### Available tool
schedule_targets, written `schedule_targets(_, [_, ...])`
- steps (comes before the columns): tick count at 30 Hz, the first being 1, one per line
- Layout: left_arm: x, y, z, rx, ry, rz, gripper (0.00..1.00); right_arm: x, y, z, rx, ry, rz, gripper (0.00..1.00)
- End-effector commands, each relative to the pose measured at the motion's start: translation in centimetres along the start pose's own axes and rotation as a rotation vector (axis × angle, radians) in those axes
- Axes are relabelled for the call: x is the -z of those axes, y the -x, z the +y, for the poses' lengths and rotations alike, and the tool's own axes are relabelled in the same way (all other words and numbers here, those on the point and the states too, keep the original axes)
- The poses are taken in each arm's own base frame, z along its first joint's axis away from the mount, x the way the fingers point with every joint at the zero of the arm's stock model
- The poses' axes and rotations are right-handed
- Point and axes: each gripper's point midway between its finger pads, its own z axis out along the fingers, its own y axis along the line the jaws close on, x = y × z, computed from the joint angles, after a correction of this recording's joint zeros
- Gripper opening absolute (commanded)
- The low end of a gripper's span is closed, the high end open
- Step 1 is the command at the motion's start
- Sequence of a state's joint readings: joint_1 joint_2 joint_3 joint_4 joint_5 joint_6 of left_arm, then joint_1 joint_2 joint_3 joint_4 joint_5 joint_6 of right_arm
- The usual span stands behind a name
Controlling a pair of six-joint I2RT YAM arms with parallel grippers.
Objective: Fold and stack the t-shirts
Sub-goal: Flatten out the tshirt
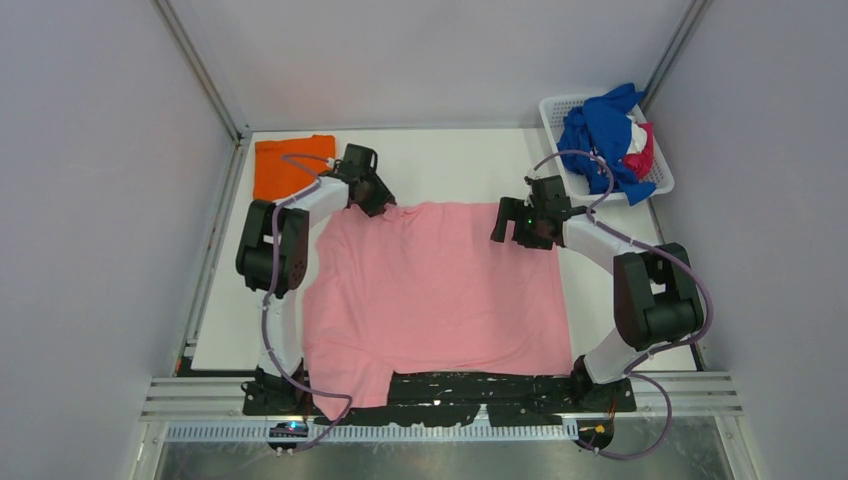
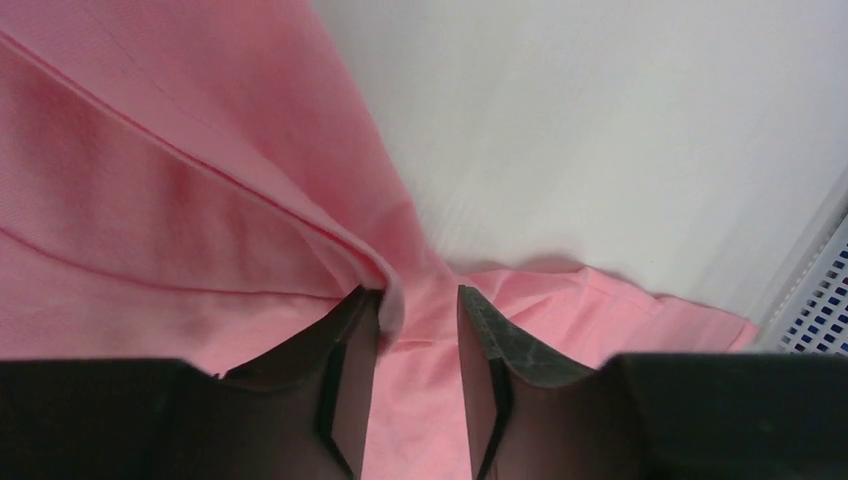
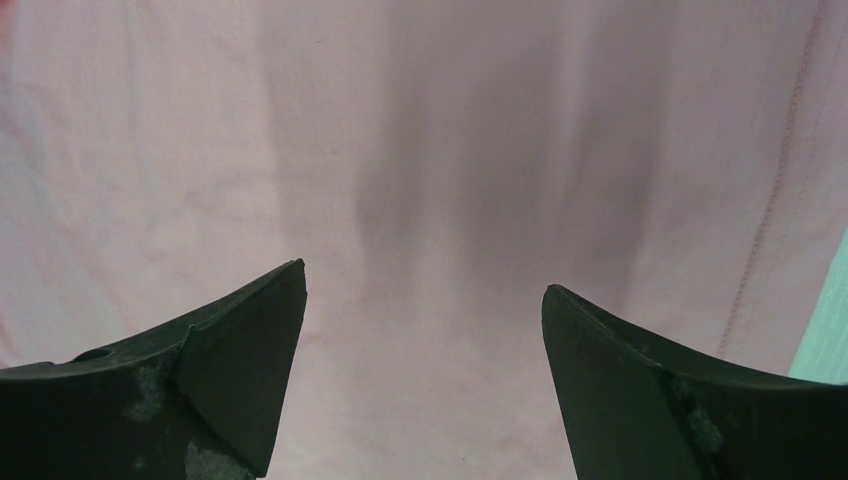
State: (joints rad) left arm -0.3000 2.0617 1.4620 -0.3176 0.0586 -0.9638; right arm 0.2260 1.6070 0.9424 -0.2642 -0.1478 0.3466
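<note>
Left fingers [image 2: 345, 370] straddle a fold at 11 o'clock on the pink t-shirt [image 1: 440, 290], grip unclear; right fingers [image 3: 230, 350] stand wide apart over its 1 o'clock corner.

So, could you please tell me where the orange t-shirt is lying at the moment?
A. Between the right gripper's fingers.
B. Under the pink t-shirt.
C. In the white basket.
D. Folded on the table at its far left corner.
D: the orange t-shirt lies folded flat on the table at the far left corner, apart from the white basket at the far right.
</note>
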Motion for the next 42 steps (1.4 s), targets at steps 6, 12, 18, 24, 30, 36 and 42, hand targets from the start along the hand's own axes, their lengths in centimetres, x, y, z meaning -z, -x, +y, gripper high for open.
schedule_targets(6, [-0.9, 1.7, -2.2, -0.006, -0.034, -0.037, 0.0, 0.4, 2.1, 0.3, 0.029, -0.007, -0.048, 0.95])
schedule_targets(12, [-1.1, 2.7, -3.1, -0.011, -0.047, -0.06, 0.0, 0.4, 2.1, 0.0, 0.031, -0.013, -0.047, 0.95])
schedule_targets(18, [-2.6, 4.3, -5.2, 0.013, -0.076, -0.083, 0.0, 0.6, 2.3, -0.3, 0.035, -0.031, -0.052, 0.96])
schedule_targets(24, [-5.0, 5.9, -9.2, 0.059, -0.131, -0.084, 0.09, 0.5, 2.3, -0.5, 0.034, -0.035, -0.051, 0.95])
schedule_targets(30, [-3.7, 7.8, -14.5, 0.002, -0.251, -0.077, 0.99, 1.0, 2.9, -0.6, 0.038, -0.048, -0.071, 0.95])
schedule_targets(36, [2.7, 7.9, -14.3, -0.165, -0.248, -0.125, 1.0, 1.8, 3.7, -0.3, 0.034, -0.048, -0.1, 0.96])
schedule_targets(42, [8.0, 5.0, -7.8, -0.312, -0.082, -0.08, 1.0, 3.1, 4.4, -0.7, 0.01, -0.093, -0.126, 0.95])
